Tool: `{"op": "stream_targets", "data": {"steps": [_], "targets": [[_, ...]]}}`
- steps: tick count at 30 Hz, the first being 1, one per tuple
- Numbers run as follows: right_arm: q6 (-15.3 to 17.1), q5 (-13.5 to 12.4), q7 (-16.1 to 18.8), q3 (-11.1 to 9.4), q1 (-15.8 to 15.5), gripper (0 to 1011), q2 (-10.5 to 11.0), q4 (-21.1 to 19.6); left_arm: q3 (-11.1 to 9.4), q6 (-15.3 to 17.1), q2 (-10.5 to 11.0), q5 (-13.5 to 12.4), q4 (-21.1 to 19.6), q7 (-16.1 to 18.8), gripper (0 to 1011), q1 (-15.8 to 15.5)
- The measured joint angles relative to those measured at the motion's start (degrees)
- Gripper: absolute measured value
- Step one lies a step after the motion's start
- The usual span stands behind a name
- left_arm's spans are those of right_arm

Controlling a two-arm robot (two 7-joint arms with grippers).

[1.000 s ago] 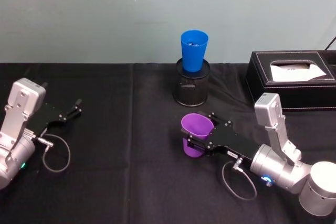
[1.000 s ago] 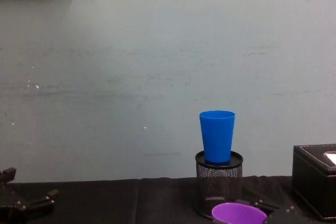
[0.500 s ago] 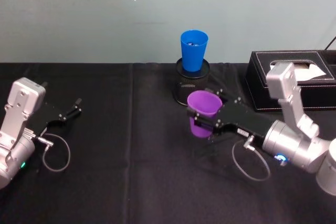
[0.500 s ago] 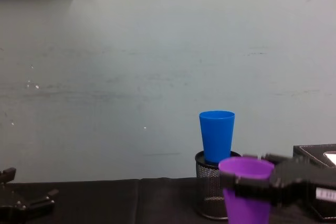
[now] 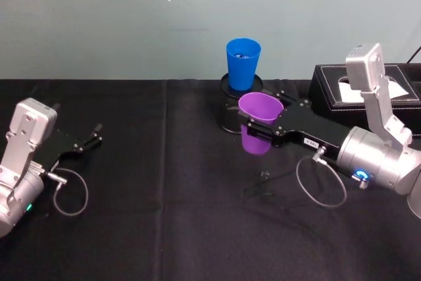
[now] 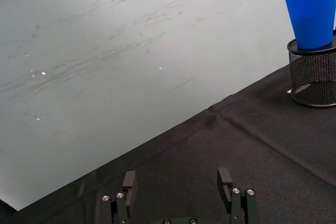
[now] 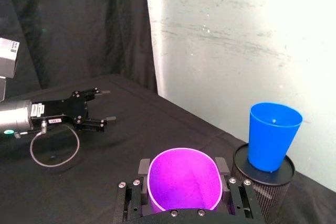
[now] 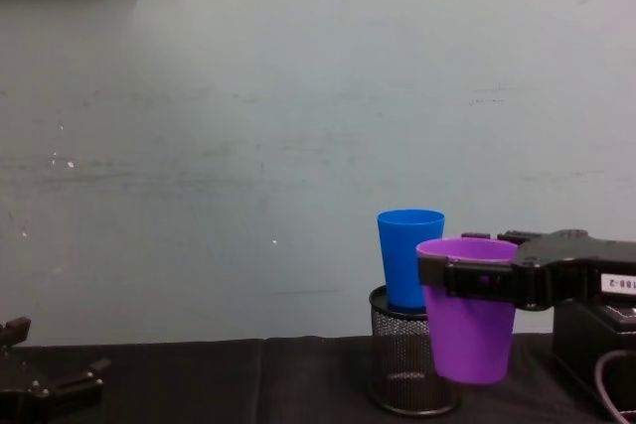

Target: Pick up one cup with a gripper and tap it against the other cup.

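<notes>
**Head view.** The right gripper is clamped across the purple cup just under its rim. It holds the cup upright and clear of the black cloth, in front of the mesh pen holder. The blue cup stands on top of that upturned holder. The left gripper is parked above the cloth, well apart. The white label on the right gripper is too small to read.

**Left wrist view.** The left gripper's fingers are spread, with nothing between them.

**Right wrist view.** The jaws press both sides of the purple cup, and its rim looks slightly ovalled. I judge it light, thin and smooth. It will flex and could slip, so the grip belongs near the stiffer rim, with moderate squeeze. The blue cup is apart from it.

**Chest view.** The two cups overlap, and I cannot tell contact from here. The blue cup sits loose on top of the holder and is likely to tip, so the tap should be gentle. The label print seems to end in "-2". Neither cup carries a brand.
</notes>
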State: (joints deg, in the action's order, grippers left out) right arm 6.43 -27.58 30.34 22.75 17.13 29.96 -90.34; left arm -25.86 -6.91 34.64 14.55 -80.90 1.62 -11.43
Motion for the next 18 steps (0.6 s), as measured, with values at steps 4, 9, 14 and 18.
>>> {"op": "stream_targets", "data": {"steps": [4,9,14,18], "targets": [[0.0,0.0,-0.5,0.2,0.1,747,0.3,-0.6,0.0,0.0,0.0,0.0,0.0,0.0,1000,0.0],[-0.2,0.0,-0.9,0.4,0.1,748,0.5,-0.9,0.0,0.0,0.0,0.0,0.0,0.0,1000,0.0],[-0.2,-0.1,-0.8,0.3,0.1,747,0.5,-0.9,0.0,0.0,0.0,0.0,0.0,0.0,1000,0.0],[-0.2,-0.1,-0.8,0.3,0.1,747,0.4,-0.9,0.0,0.0,0.0,0.0,0.0,0.0,1000,0.0]]}}
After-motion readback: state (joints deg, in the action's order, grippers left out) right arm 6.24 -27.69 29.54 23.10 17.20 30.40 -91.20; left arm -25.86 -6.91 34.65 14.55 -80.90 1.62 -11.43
